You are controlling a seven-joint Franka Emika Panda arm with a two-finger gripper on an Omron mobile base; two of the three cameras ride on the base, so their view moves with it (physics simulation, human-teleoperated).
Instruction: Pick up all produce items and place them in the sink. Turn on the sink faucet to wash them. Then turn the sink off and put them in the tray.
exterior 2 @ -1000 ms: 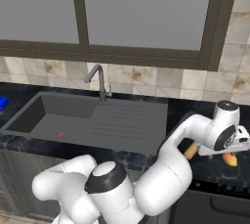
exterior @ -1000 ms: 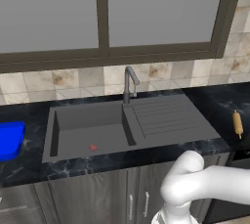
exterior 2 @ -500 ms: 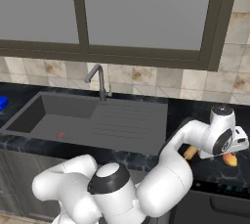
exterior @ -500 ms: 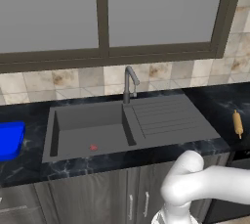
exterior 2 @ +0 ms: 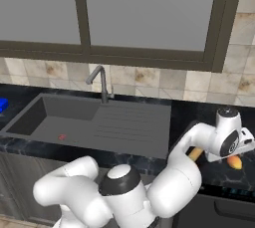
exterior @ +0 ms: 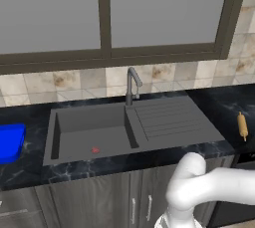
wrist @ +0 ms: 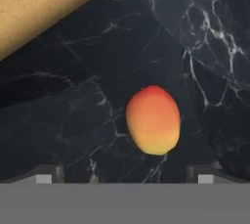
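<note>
Hand lowered toward fruit point(wrist: 153, 120) | fingers point(wrist: 46, 173) spread wide, holding nothing

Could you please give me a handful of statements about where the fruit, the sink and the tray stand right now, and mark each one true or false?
1. The fruit lies on the black marble counter. True.
2. The gripper is shut on the fruit. False: its fingertips stand wide apart on either side, and the fruit lies ahead of them, untouched.
3. The tan rolling pin touches the fruit. False: bare counter lies between them.
4. The blue tray sits on the side of the sink away from the drainboard. True.
5. Water runs from the faucet. False: no stream is visible.
</note>
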